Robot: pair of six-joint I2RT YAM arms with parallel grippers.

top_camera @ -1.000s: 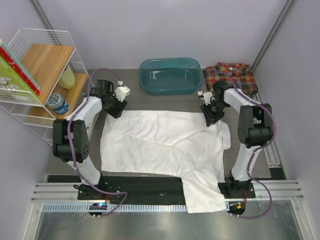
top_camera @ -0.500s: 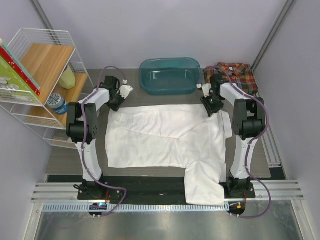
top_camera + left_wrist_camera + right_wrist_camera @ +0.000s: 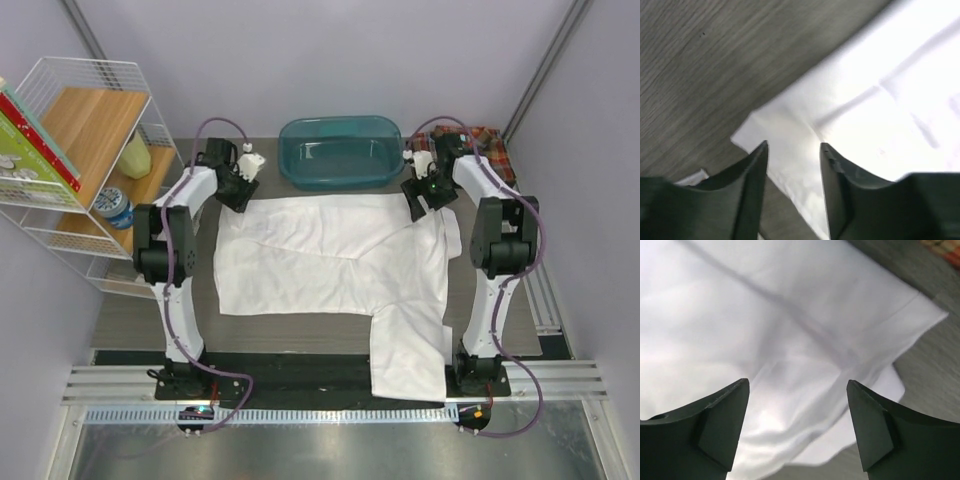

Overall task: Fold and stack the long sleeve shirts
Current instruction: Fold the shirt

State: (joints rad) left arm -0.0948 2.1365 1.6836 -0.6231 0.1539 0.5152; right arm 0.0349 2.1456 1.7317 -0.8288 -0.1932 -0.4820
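L gripper (image 3: 238, 188): I'm hanging over the far-left corner of the white shirt (image 3: 330, 260). In the left wrist view my fingers (image 3: 757, 170) are standing apart w/ a clear gap, nothing pinched btwn them. The shirt's corner (image 3: 880, 100) is lying flat on the table (image 3: 715, 50) below the tips. Its point is sitting just beside one tip, and the cloth is running on under the gap and out past the other finger. I can't tell if the tips are touching the fabric or just above it.

R gripper (image 3: 420, 200): I'm hovering over the far-right corner of the same shirt, jaws wide apart, gripping nothing. In the right wrist view the white cloth (image 3: 765, 315) is filling nearly everything btwn and beyond my fingers (image 3: 722, 425), w/ a soft crease running diagonally across it. The doubled-over corner is poking out toward bare table on one side.

From the top cam the white shirt is lying spread across the middle of the table (image 3: 130, 320). One sleeve is trailing over the near edge by the R arm's base. The plaid shirt (image 3: 490, 138) is sitting at the far-right corner, behind my R arm and apart from both jaws; just a sliver of it (image 3: 946, 245) is showing in the right wrist view. A teal tub (image 3: 340, 150) is sitting at the far edge btwn my two grippers, beyond the white shirt.
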